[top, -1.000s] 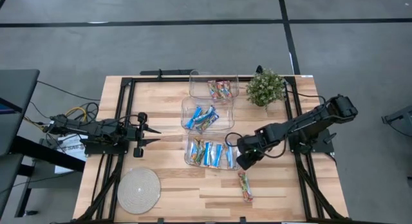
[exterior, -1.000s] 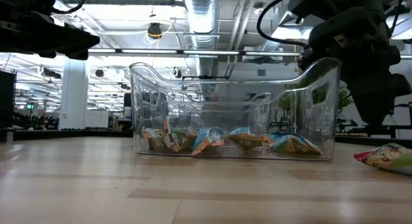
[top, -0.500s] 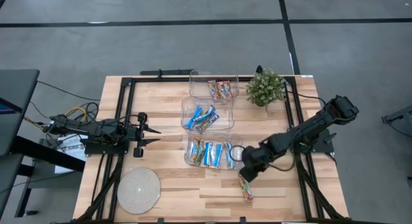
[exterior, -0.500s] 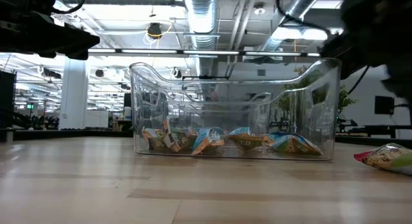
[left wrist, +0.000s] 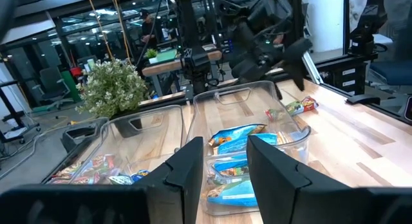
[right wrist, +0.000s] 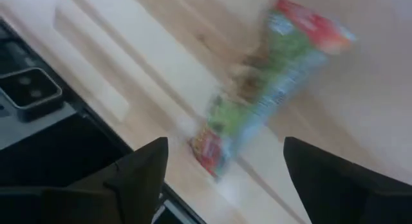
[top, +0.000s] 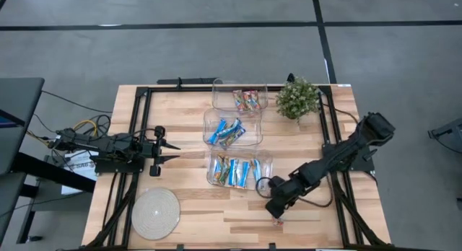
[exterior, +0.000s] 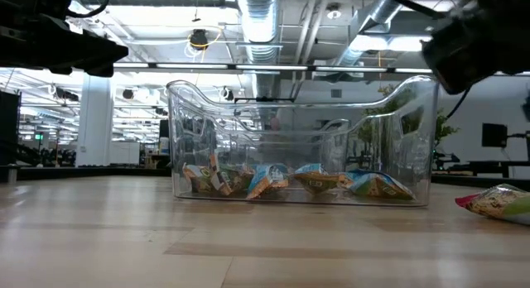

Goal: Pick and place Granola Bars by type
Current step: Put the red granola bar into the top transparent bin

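1. high view: my right tool (top: 276, 210) has swung from the near bin (top: 216, 180) to above the loose red-green bar (right wrist: 264, 102) on the desk (top: 209, 215).
2. its fingers have spread apart, ready to grasp; my left tool (top: 160, 144) waits part-open, empty.

Granola Bars (top: 234, 172) binned, red-green one (right wrist: 264, 98) loose

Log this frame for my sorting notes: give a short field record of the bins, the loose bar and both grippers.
near bin: clear bin holding tan-and-blue bars
middle bin: clear bin holding bright blue bars
far bin: clear bin holding red-green-orange bars
loose bar: red-green-orange bar lying on the table, outside the bins
right gripper: open, above the loose bar, not gripping it
left gripper: waiting at the table's left side, holding nothing
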`<state>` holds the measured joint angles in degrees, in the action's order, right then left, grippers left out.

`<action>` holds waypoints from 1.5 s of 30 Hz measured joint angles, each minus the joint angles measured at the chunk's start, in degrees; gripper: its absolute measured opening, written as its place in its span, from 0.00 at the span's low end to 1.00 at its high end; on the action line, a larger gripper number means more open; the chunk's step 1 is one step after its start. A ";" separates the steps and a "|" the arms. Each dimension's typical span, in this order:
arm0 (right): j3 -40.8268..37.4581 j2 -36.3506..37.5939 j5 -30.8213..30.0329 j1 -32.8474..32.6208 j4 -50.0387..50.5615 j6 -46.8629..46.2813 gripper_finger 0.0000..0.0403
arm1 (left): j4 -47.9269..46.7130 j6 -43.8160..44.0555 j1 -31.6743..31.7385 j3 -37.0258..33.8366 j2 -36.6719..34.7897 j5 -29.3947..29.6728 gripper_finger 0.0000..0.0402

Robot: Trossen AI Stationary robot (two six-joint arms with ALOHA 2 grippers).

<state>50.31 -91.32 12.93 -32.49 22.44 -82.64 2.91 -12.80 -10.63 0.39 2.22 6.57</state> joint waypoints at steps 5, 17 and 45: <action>3.50 -5.98 -0.61 -0.33 -0.38 1.58 0.75 | 0.01 0.00 0.00 0.00 0.02 0.00 0.28; 6.26 -11.00 -1.21 -0.30 3.24 1.60 0.75 | -0.01 -0.02 0.01 0.00 0.14 0.02 0.28; 6.20 -11.11 -1.69 0.00 8.24 3.64 0.16 | 0.00 0.00 0.00 0.00 0.15 0.02 0.28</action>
<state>56.51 -102.43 11.25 -32.49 30.68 -78.99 2.91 -12.80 -10.63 0.39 2.37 6.59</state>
